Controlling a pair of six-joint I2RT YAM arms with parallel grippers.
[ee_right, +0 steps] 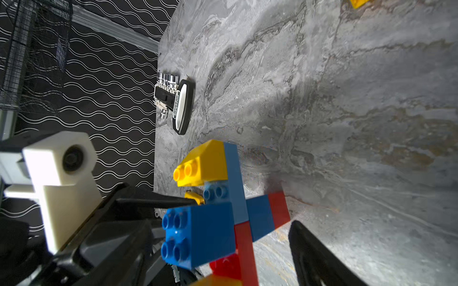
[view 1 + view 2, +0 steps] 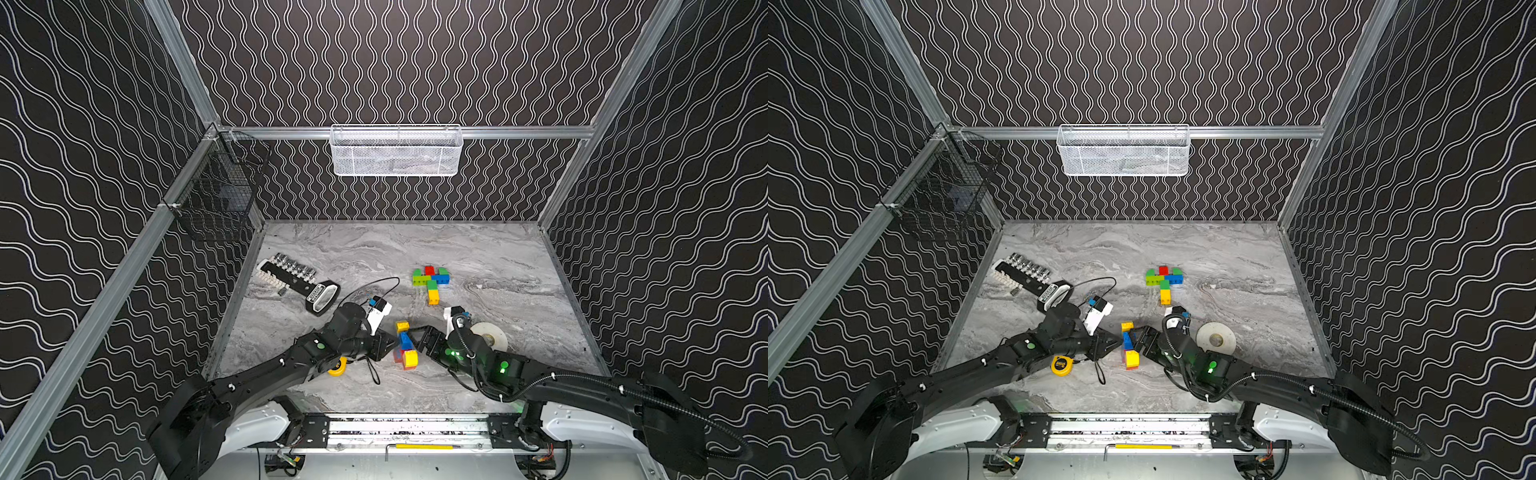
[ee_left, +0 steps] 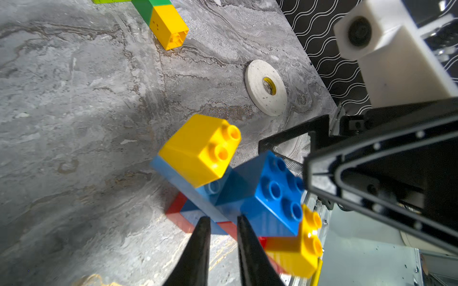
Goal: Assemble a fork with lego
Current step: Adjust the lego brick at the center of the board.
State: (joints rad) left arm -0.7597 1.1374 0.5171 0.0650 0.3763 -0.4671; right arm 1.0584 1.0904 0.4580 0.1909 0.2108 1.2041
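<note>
On a grey marbled tabletop (image 2: 498,257), a black plastic rail of chrome sockets (image 2: 291,274) lies by the left edge, toward the back. Closer to the front-left corner, a yellow round tape measure (image 2: 1062,365) sits on the surface, partly under the left arm.

The left gripper (image 2: 390,347) reaches in over the middle of the front half. Its black fingers are set almost together, and the left wrist view shows them nipping the near edge of a lego assembly (image 2: 405,343) of yellow, blue and red studded plastic bricks. The lego assembly stands tilted, with a yellow square brick at its far end and another yellow brick at its near end. Whether its red base touches the tabletop cannot be told.

The right gripper (image 2: 420,340) faces it from the opposite side with its jaws spread wide around the square blue brick. It grips nothing, and in the right wrist view one finger stands clear of the bricks.

Farther back, about mid-tabletop, a fork-shaped lego build (image 2: 431,280) lies flat. It has green and red prongs on a lime-and-blue crossbar, and a green-and-yellow stem pointing toward the front edge.

A flat white disc (image 2: 492,337) with a centre hole rests just beside the right arm's wrist, in the front half toward the right edge.
</note>
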